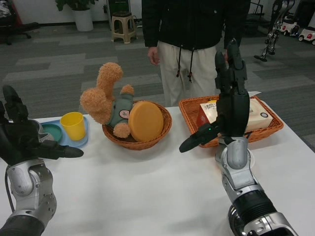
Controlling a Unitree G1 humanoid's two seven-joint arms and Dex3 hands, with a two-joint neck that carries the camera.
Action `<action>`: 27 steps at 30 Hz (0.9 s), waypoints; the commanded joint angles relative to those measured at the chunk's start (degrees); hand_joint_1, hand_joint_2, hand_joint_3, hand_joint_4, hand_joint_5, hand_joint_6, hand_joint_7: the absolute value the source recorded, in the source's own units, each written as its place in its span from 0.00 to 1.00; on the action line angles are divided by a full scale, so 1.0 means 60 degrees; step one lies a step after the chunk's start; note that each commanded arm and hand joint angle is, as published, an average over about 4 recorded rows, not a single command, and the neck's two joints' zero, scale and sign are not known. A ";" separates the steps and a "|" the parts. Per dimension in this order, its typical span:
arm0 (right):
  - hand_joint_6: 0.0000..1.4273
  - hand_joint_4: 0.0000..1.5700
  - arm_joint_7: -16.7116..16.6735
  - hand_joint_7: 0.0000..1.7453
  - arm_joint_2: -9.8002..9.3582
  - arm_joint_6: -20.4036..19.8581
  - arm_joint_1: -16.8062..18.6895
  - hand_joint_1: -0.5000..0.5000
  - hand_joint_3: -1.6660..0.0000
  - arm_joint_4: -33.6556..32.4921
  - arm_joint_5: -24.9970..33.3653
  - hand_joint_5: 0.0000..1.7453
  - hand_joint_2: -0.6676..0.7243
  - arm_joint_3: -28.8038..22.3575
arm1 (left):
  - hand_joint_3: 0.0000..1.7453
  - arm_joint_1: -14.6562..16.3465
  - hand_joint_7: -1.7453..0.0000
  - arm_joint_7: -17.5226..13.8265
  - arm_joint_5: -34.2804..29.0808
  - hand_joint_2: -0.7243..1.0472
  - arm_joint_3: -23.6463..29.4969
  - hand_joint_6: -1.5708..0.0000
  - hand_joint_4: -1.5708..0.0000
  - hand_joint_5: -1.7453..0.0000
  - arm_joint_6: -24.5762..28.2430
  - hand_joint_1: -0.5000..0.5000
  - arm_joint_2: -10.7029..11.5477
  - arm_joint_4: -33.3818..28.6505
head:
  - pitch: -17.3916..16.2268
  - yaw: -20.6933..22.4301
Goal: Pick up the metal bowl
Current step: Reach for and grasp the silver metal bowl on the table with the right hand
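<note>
Both raised over the desk (147,187), the left robot hand (22,140) and right robot hand (229,105) are spread wide, holding nothing.

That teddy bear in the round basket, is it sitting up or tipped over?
Tipped over. The teddy bear leans sideways in the round wicker basket, its head low on the left, one limb pointing up, and its body against a yellow disc.
</note>
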 commanded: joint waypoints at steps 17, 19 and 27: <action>0.00 0.00 -0.0051 0.00 -0.0072 0.0082 0.0161 0.08 1.00 -0.0125 0.0017 0.00 0.86 -0.0056 | 0.05 0.0296 1.00 0.0059 0.0002 0.00 0.0091 1.00 1.00 1.00 -0.0082 0.00 0.0058 -0.0274 | 0.0374 0.0949; 0.00 0.00 -0.0051 0.00 -0.0064 0.0074 0.0168 0.08 1.00 -0.0125 0.0017 0.00 0.86 -0.0056 | 0.05 0.0325 1.00 0.0059 0.0002 0.00 0.0091 1.00 1.00 1.00 -0.0075 0.00 0.0065 -0.0310 | 0.0361 0.0883; 0.00 0.00 -0.0036 0.00 -0.0112 0.0389 0.0259 0.08 1.00 -0.0572 0.0017 0.00 0.86 -0.0184 | 0.05 0.0439 1.00 0.0059 -0.0013 0.00 0.0194 1.00 1.00 1.00 -0.0060 0.00 0.0102 -0.0376 | -0.0093 0.0404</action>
